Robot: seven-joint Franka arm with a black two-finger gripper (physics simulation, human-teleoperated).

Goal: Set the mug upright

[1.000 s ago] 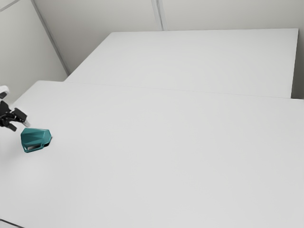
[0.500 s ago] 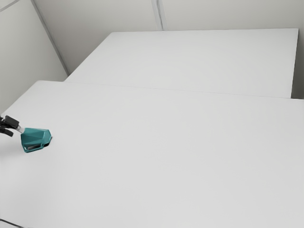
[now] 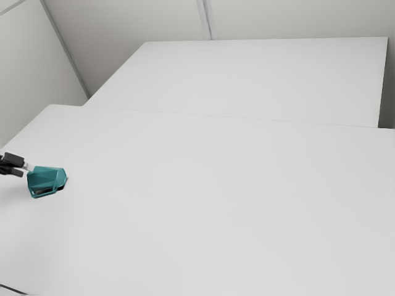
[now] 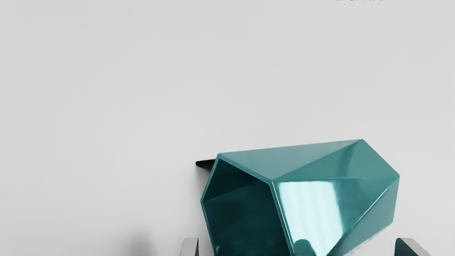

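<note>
Mug (image 3: 47,178): teal, faceted, lying on its side on the white surface (image 3: 203,191), so not upright. It's near the exterior view's left edge. Handle (image 3: 44,192) is on the side toward that camera, low down.

Gripper (image 3: 26,169) is right beside the mug, coming in from the exterior view's left edge. Fingers (image 4: 190,248) are wide apart, light grey at the tips, nothing clamped. In the wrist view the mug sits between the finger lines, with white surface visible between each tip and the mug. Open mouth of the mug (image 4: 241,209) is toward one finger, closed end toward the other. Dark inside, bright reflection on one outer facet. Small black wedge (image 4: 205,164) sticks out past the rim (image 4: 272,183); can't tell what it is.

Rest of the exterior view: second white slab (image 3: 265,77) behind the surface, pale wall panels (image 3: 31,74) with grey seams, thin dark line (image 3: 12,288) at the near left corner.
</note>
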